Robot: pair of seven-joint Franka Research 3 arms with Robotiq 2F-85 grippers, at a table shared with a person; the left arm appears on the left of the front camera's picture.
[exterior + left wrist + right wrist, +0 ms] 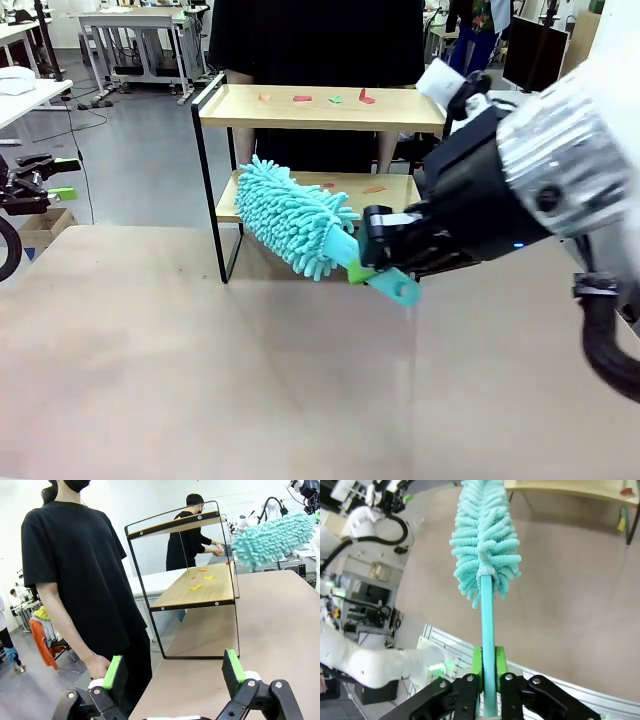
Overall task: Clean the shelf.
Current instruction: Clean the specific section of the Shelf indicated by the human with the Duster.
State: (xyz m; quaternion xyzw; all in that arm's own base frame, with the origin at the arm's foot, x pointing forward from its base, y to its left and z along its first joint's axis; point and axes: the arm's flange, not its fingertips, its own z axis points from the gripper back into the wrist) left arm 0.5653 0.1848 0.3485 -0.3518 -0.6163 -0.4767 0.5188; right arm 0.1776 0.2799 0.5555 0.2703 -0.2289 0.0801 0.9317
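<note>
Beige counter (200, 380) lies in the near part, with a workshop room and white desks (140, 30) behind. On the near right, the right end effector (362, 270) is clenched on the handle of a turquoise duster (295, 225). At the far left edge, the left end effector (174, 670) is released, its pads wide apart. The shelf (320, 108) stands upright at the far middle of the counter, beyond and left of the right end effector. Its long axis runs left to right. The duster head points left and far, at the lower board; contact I cannot tell. Small coloured scraps (335, 99) lie on both boards. A person (320, 40) in black stands behind.
</note>
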